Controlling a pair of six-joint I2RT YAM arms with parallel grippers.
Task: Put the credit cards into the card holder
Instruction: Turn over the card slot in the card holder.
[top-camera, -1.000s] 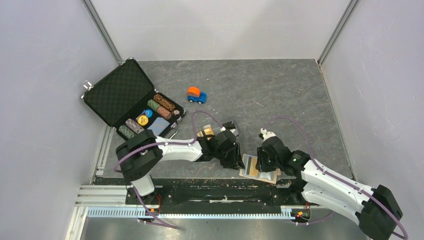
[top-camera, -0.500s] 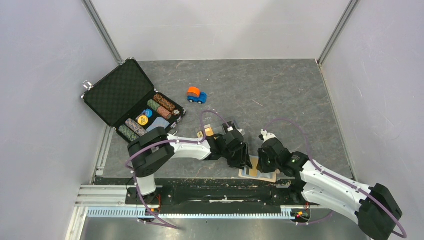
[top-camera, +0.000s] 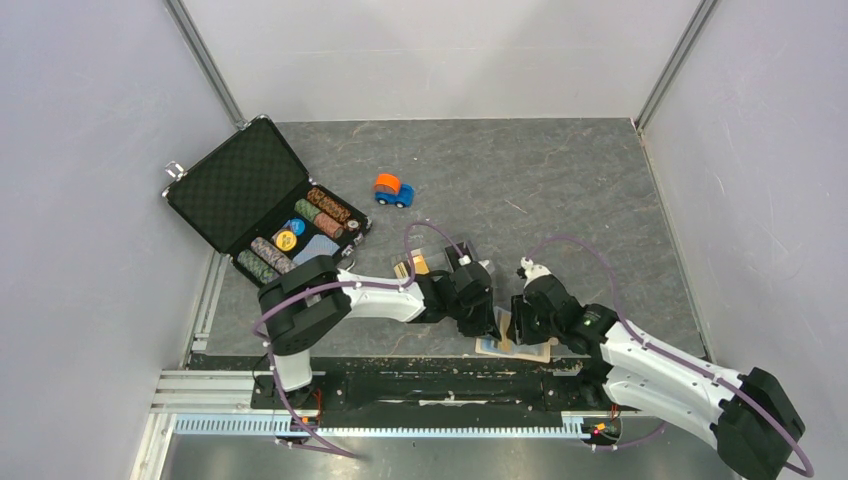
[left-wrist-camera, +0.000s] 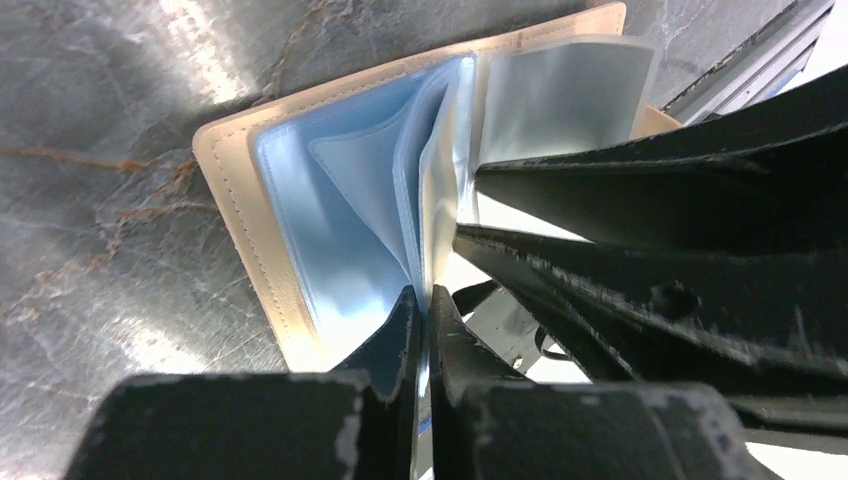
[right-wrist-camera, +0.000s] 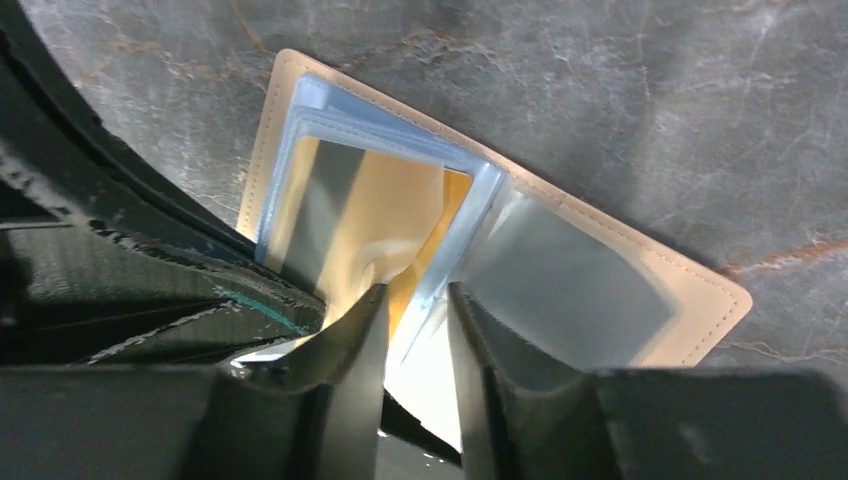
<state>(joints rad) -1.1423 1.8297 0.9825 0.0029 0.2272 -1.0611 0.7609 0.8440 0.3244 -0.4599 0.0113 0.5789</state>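
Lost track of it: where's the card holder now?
Top view: the card holder lies open at the table's near edge, right of centre, between the left fingers and right fingers.

The dark grey, veined table (top-camera: 560, 190) carries an open beige card holder (top-camera: 535, 350), which lies flat directly under the left gripper (top-camera: 494, 328) and the right gripper (top-camera: 514, 326). Just behind the left gripper sits a small tan-and-orange pile (top-camera: 415, 265), too small to make out. Well beyond it are a toy car (top-camera: 394, 189) and, further left, an open black case (top-camera: 240, 190).
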